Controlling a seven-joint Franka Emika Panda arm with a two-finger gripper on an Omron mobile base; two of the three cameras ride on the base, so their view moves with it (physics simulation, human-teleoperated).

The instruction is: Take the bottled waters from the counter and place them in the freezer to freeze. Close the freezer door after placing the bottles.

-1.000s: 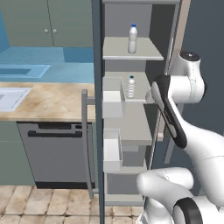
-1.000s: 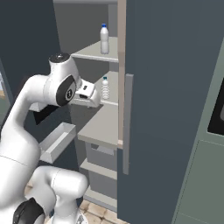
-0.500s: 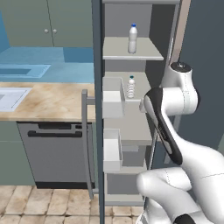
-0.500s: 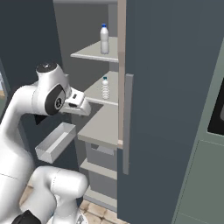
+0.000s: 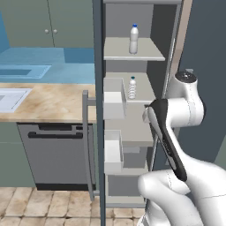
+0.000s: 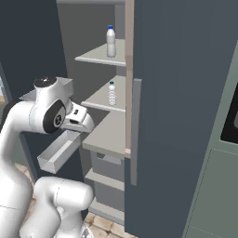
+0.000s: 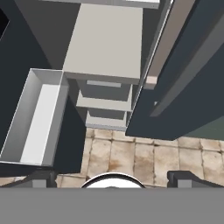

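Both bottled waters stand upright inside the freezer (image 5: 132,128): one bottle (image 5: 134,39) (image 6: 110,41) on the upper shelf, the other (image 5: 132,87) (image 6: 111,93) on the shelf below. The freezer door (image 5: 98,132) is swung wide open, with its bar handle (image 5: 86,137) toward the counter (image 5: 44,101). My gripper (image 7: 113,178) is open and empty, pointing down at the lower shelves and the floor. In the right base view the hand (image 6: 78,122) hangs in front of the shelves, below and left of the lower bottle, clear of it.
White door bins (image 5: 113,152) (image 7: 35,122) jut from the open door close to my hand. The closed neighbouring door (image 6: 176,102) with its handle (image 6: 135,130) walls off the right side. A dark dishwasher (image 5: 55,154) sits under the counter. Tiled floor (image 7: 131,153) lies below.
My arm has drawn back and down from the middle shelf, away from the lower bottle. The jaws stay open. Both bottles have stayed where they stand.
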